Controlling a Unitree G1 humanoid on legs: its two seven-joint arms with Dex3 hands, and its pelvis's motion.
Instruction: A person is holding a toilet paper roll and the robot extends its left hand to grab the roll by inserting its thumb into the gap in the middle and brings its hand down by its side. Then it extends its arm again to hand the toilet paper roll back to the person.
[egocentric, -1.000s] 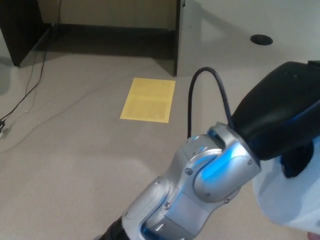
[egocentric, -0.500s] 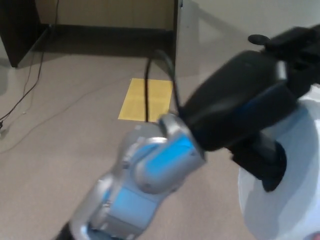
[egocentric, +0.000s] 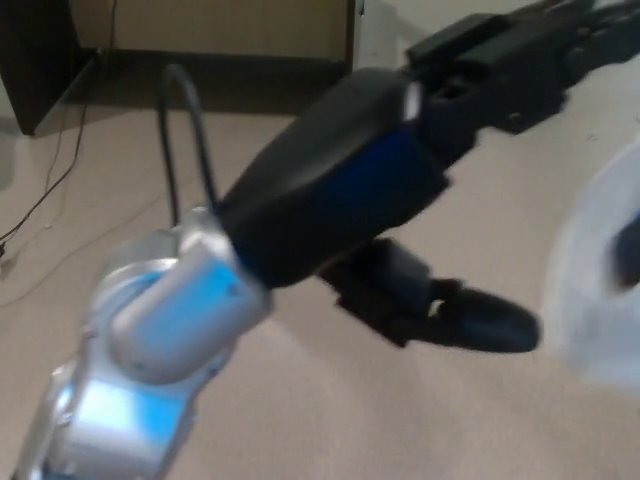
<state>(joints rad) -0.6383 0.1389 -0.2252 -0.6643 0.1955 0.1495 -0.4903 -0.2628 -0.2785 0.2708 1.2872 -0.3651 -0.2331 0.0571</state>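
White and blurred, the toilet paper roll (egocentric: 598, 280) sits at the right edge, apart from the left hand (egocentric: 430, 190), so the person can offer it or take it. The arm reaches far and rightward over the floor (egocentric: 300, 400). Thumb (egocentric: 480, 325) points at the roll, fingers (egocentric: 530, 45) spread, empty.

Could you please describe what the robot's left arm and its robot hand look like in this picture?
The left arm has a rounded silver joint housing with a glowing blue patch. A black cable loops up from it. Beyond comes a bulky black forearm shell with a blue panel, then the black robot hand with thick, blocky fingers and a rounded thumb.
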